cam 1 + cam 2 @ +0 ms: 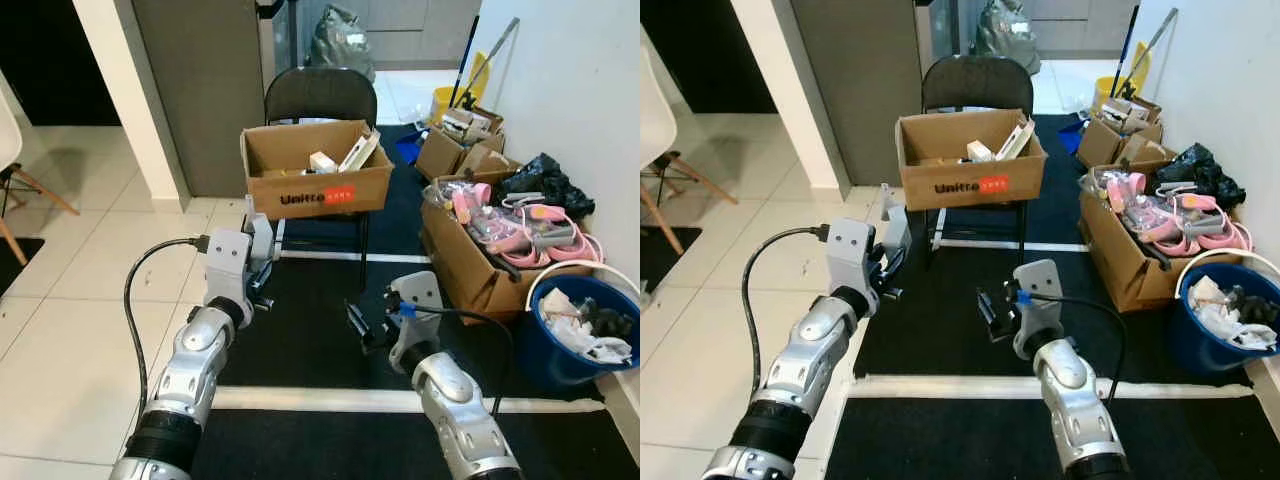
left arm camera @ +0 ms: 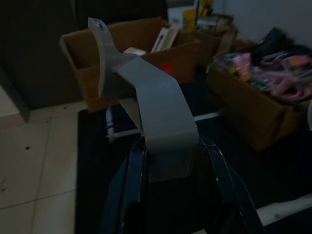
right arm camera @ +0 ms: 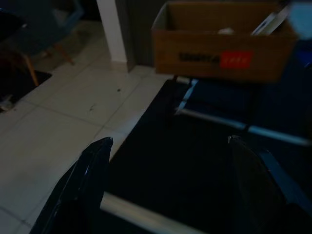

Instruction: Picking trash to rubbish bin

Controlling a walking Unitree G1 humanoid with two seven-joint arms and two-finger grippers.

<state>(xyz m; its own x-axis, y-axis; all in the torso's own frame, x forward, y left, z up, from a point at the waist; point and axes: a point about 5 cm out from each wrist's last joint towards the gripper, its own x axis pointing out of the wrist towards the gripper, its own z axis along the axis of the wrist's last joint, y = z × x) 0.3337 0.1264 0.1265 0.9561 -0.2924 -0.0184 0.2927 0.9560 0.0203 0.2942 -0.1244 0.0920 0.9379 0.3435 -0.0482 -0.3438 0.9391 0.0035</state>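
My left gripper (image 1: 262,262) is raised above the edge of the black mat, shut on a bent grey strip of trash (image 2: 157,113) that sticks up from between its fingers (image 2: 135,165). In the head views the strip (image 1: 261,226) stands in front of the chair. My right gripper (image 1: 358,326) hovers low over the mat, open, with nothing between its fingers (image 3: 95,161). The blue rubbish bin (image 1: 553,352) sits at the far right by the wall, holding white and dark scraps.
A cardboard box (image 1: 318,188) of oddments rests on a black chair (image 1: 320,92) straight ahead. More open boxes (image 1: 470,270) with pink items line the right wall. The black mat (image 1: 300,330) has white stripes. Pale tiles and a white chair (image 1: 12,170) lie to the left.
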